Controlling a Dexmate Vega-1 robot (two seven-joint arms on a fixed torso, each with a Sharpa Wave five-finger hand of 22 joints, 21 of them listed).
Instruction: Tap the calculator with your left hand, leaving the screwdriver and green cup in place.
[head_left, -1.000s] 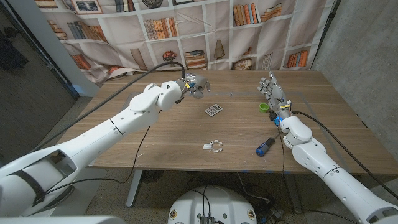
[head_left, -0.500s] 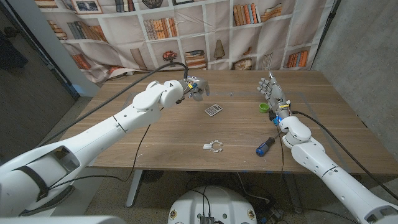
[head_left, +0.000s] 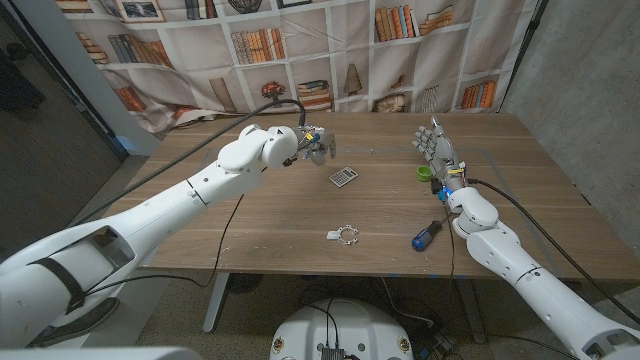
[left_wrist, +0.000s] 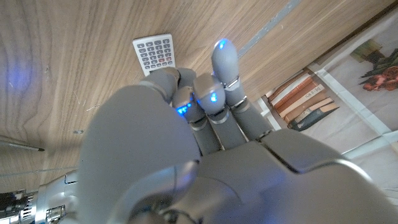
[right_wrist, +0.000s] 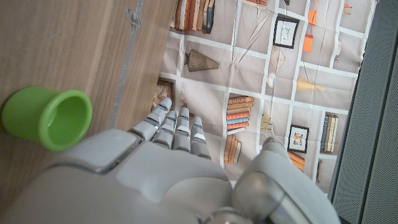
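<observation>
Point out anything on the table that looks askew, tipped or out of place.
The green cup lies tipped on its side by the right hand, its mouth open sideways. The calculator sits skewed to the table edges. The screwdriver and a small white toothed ring just lie loose.

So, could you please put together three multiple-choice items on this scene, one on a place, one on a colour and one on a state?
1. Where on the table is the calculator?
A. Just beyond the left hand's fingertips
B. Beside the screwdriver
C. Inside the cup

2. What colour is the screwdriver handle?
A. Red
B. Blue
C. Yellow

3. How is the left hand?
A. Gripping the calculator
B. Holding the cup
C. Holding nothing, raised beside the calculator

Answers: 1 A, the left wrist view shows the calculator just past the fingers. 2 B, the head view shows a blue handle near the right hand. 3 C, the calculator lies apart from the fingers, and the cup stands by the right hand.
</observation>
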